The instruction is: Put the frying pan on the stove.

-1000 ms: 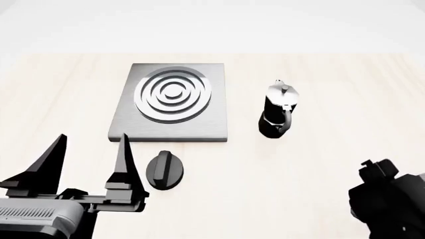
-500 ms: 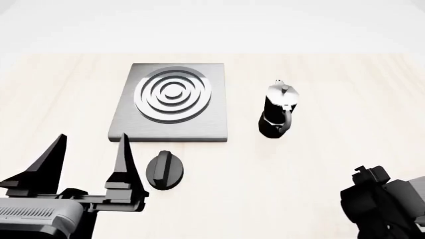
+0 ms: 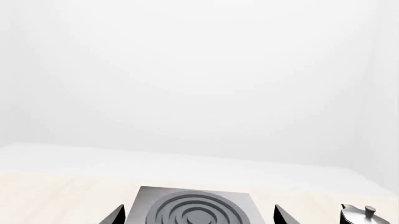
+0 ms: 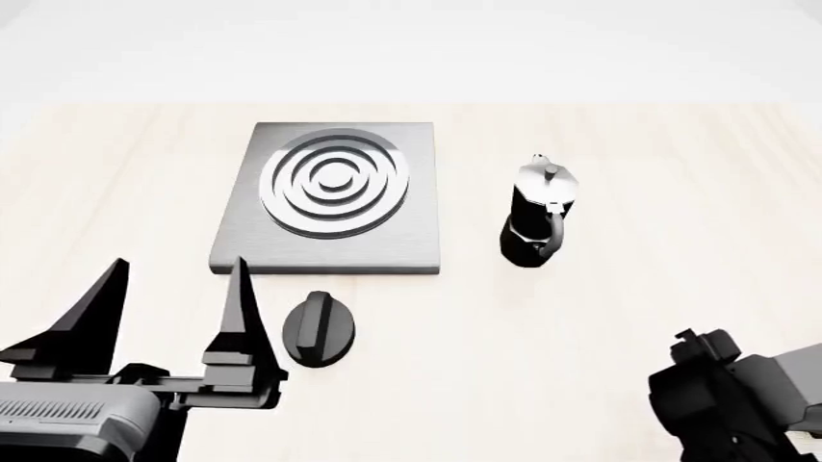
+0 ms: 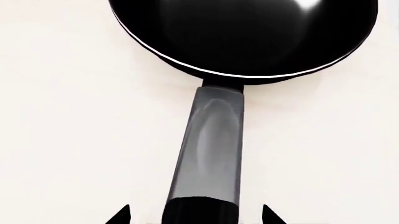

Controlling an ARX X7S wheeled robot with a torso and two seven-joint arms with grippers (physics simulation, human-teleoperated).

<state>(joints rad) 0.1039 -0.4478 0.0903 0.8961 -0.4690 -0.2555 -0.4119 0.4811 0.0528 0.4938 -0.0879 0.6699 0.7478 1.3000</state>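
The frying pan (image 5: 249, 32) shows only in the right wrist view: a glossy black bowl lying on the pale table, its long handle (image 5: 209, 149) running back toward the camera. My right gripper (image 5: 196, 217) is open, one fingertip on each side of the handle's end with a gap on both sides. In the head view only the right arm's dark body (image 4: 726, 404) shows at the lower right, and the pan is out of view. The stove (image 4: 337, 197), a grey slab with concentric rings, lies at the centre left. My left gripper (image 4: 177, 268) hangs open and empty near the stove's front left corner.
A black moka pot (image 4: 540, 212) with a silver top stands right of the stove. A small round black knob (image 4: 318, 329) lies just in front of the stove, beside my left fingers. The left wrist view catches the stove (image 3: 194, 207) and the moka pot's lid (image 3: 358, 214).
The right arm's body has shifted left and slightly down in the head view. The left arm, stove, knob and moka pot have stayed put.
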